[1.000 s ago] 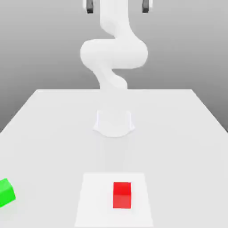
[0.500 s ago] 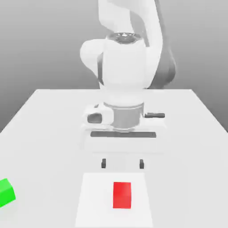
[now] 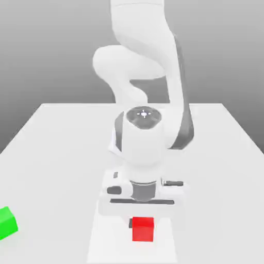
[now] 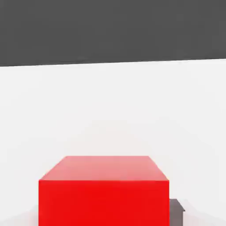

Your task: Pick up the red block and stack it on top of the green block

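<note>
The red block (image 3: 143, 230) sits on the white table near its front edge, on a paler square patch (image 3: 105, 242). My gripper (image 3: 143, 223) has come straight down over it and is shut on the red block, its white hand body hiding the block's top rear. In the hand view the red block (image 4: 103, 194) looms close, with one dark finger (image 4: 176, 211) pressed against its side. The green block (image 3: 6, 223) lies at the exterior view's far left, well apart from the gripper.
The white table (image 3: 56, 154) stretches back to the arm's base behind the hand. The arm's bulky links (image 3: 142, 139) stand over the table's middle.
The arm has swung down from high above the table onto the red block. The fingers, wide apart half a second ago, have closed on the block's sides.
</note>
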Tool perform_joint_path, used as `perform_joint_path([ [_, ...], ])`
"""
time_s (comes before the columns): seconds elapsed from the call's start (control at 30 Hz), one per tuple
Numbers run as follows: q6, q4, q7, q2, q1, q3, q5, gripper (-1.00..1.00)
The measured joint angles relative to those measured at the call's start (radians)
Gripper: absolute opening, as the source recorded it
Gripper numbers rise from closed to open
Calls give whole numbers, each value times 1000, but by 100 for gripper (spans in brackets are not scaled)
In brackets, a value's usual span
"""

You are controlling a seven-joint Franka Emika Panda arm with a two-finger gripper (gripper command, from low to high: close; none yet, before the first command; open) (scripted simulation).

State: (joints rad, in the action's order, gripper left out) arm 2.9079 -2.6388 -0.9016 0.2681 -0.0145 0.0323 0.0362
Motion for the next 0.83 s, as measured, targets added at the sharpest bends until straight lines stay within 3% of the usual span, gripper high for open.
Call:
perform_joint_path([
  [0.2, -163, -3, 21, -163, 39, -11, -34, -100],
  [0.57, -327, 231, 46, -84, 336, -279, -129, -100],
  [0.7, -262, 288, 92, 42, 416, -295, -207, -100],
  [0.73, -234, 292, 104, 76, 428, -283, -226, 100],
  [0.83, -234, 292, 104, 76, 428, -283, -226, 100],
])
